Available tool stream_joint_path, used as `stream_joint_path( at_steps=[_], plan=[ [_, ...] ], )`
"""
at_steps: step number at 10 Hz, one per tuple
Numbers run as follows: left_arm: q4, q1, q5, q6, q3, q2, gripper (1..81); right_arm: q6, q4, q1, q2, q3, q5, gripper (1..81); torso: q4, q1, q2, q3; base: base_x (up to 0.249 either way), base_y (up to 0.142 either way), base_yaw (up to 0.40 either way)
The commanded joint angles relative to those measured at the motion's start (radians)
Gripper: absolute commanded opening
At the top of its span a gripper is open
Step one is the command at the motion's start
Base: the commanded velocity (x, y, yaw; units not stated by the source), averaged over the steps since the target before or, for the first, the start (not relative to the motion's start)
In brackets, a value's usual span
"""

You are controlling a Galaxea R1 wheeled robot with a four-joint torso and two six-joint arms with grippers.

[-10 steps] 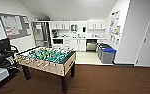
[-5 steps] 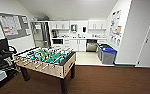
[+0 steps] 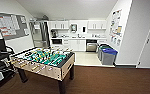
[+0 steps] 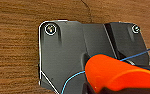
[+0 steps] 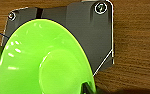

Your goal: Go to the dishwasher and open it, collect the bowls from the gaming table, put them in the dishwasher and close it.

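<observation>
Head view looks across brown floor toward a kitchenette at the far wall, where the dishwasher [image 3: 91,46] sits under the counter, right of the white cupboards, its door shut. It lies ahead and slightly right, well apart from the robot, with the foosball table [image 3: 44,61] near on the left and two bins [image 3: 107,54] just right of the appliance. The orange bowl [image 4: 121,73] shows large at the left wrist, the green bowl [image 5: 44,62] at the right wrist, each apparently carried; whether either set of jaws is clamped I cannot tell. What the bins hold is hidden.
</observation>
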Motion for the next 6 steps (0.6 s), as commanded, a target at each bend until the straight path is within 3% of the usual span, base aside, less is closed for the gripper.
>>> stream_joint_path(
  at_steps=[1, 6],
  plan=[
    [0.011, -0.045, 0.042, 0.002, 0.0, -0.01, 1.0, 0.001, -0.016, 0.048, -0.004, 0.007, -0.055, 1.0, 0.0, 0.0, 0.0, 0.0, 0.118, -0.064, 0.0],
    [0.011, -0.048, 0.045, 0.002, 0.0, -0.006, 1.0, 0.001, -0.016, 0.05, -0.001, 0.007, -0.055, 1.0, 0.0, 0.0, 0.0, 0.0, 0.118, -0.064, 0.0]
  ],
)
